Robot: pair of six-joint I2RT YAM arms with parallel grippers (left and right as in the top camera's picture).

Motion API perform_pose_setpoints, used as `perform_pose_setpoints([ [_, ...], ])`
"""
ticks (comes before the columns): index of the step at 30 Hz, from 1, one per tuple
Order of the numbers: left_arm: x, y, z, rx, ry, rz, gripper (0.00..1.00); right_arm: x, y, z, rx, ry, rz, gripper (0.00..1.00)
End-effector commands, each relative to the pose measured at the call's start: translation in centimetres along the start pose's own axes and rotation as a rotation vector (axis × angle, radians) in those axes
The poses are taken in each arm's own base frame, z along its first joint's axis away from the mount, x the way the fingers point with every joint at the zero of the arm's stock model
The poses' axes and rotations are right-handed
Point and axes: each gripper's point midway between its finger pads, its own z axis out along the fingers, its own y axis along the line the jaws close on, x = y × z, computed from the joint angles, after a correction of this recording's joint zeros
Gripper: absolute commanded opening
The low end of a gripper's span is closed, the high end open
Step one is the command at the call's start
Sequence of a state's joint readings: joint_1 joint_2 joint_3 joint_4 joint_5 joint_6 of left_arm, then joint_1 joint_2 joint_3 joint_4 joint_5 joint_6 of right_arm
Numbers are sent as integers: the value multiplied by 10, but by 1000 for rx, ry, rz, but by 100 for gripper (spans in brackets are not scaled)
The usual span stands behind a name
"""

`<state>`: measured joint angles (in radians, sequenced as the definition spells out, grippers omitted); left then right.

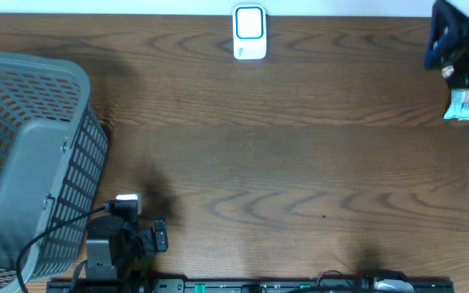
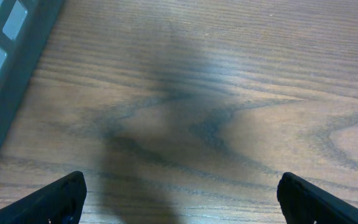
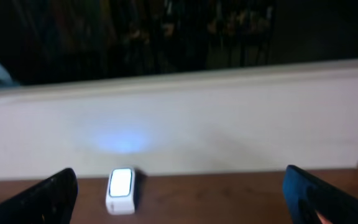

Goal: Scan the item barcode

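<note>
Left gripper (image 2: 180, 202), jaws spread wide and empty, over the bare wooden table (image 1: 300, 163) beside the grey lattice basket (image 1: 23, 163). Right gripper (image 3: 182, 200), jaws likewise wide and empty, facing the white barcode scanner (image 1: 249, 32) at the table's far edge. Teal packet (image 1: 465, 104) at the right edge, well apart from both grippers.

Dark wood-grain table (image 1: 300, 163), low white wall (image 3: 229, 118) along its far edge, dim room beyond

Black left arm (image 1: 112, 240) — white wrist block (image 1: 127, 202), black cable (image 1: 35, 241) looping out, matte black tool fingers (image 2: 58, 198).
</note>
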<state>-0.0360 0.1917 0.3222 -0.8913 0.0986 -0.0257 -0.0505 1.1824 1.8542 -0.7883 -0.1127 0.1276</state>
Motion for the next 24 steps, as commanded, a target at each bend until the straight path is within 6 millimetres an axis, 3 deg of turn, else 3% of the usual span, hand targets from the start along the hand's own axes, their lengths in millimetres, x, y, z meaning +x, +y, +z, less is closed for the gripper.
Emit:
perform_pose_setpoints([
  [1,-2,1,-2,-4,-9,-3,98,11,3,-16,-2,44,21,99],
  [4,-2,1,-2,-4,-9,-3,98,38,-1,-24,17,151,28,99],
  [8,-2,1,-2,-4,-9,-3,98,48,-27,-29,163,193,-31,99],
  [12,-2,1,-2,-4,-9,-3,98,61,-15,-39,93,247,-56,99],
  [14,-2,1,-2,-4,-9,-3,98,57,-10,-46,66,224,-78,99],
  [19,-2,1,-2,-4,-9,-3,98,38,2,-90,26,115,-201,99],
  [24,-2,1,-2,-4,-9,-3,98,56,2,-126,29,113,-317,99],
])
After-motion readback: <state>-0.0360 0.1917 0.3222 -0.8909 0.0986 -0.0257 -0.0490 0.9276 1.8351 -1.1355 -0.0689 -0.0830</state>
